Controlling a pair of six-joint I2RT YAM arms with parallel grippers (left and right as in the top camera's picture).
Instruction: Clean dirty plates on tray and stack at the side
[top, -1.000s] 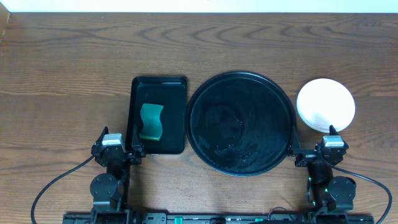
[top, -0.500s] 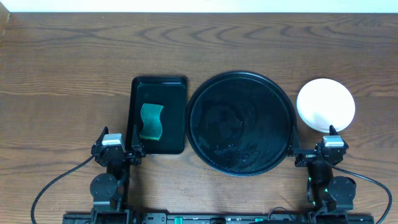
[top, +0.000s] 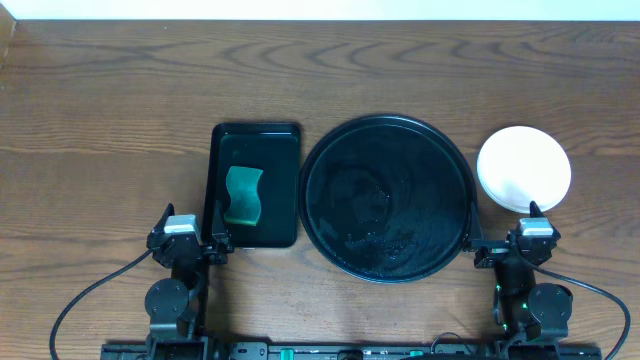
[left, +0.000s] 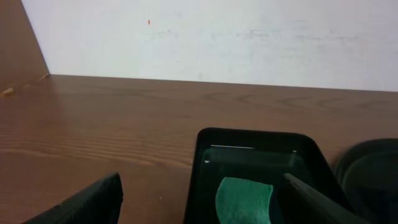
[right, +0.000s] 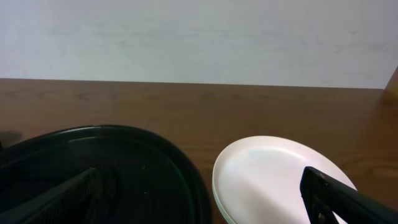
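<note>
At table's front edge, left gripper and right gripper both gape open, holding nothing. Stacked small round white-topped plates sit just beside large round black tray, on its right.

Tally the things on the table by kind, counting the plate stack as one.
Trays: 2, the round tray and the rectangular tray
Sponges: 1, the green sponge
Stacks: 1, the plate stack, white on top
Total: 4

I work at a brown wooden table with wavy grain. Behind it stands a plain white wall, evenly lit, with one tiny red speck.
</note>
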